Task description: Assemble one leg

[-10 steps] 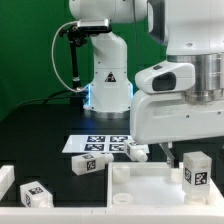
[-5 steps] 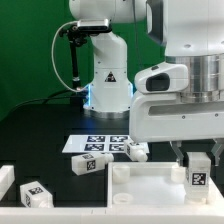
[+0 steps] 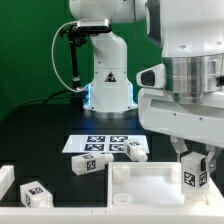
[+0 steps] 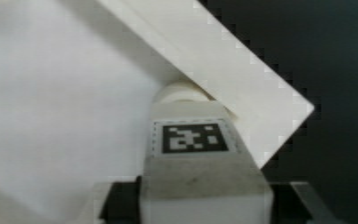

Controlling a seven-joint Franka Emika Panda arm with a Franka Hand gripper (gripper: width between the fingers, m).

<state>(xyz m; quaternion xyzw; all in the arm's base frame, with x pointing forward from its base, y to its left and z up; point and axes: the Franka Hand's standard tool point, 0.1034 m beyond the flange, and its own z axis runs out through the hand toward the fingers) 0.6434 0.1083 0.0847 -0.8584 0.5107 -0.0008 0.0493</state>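
Note:
My gripper [image 3: 193,160] is shut on a leg [image 3: 193,173], a small white oblong block with a square marker tag on its face. It holds the leg upright over the right part of the large white tray-like piece [image 3: 140,185]. In the wrist view the held leg [image 4: 197,150] sits between my dark fingers [image 4: 123,198], its rounded end against the tray piece [image 4: 69,100] near that piece's corner. Other legs lie on the table: one [image 3: 87,166] left of the tray piece, one [image 3: 136,151] behind it, one [image 3: 33,193] at the front left.
The marker board [image 3: 98,142] lies flat behind the tray piece. A white block [image 3: 6,182] sits at the exterior view's left edge. The robot base [image 3: 108,70] with a black cable stands at the back, before a green backdrop.
My gripper has turned about its axis and shifted slightly toward the exterior view's left with the leg held in it. The loose legs have not moved.

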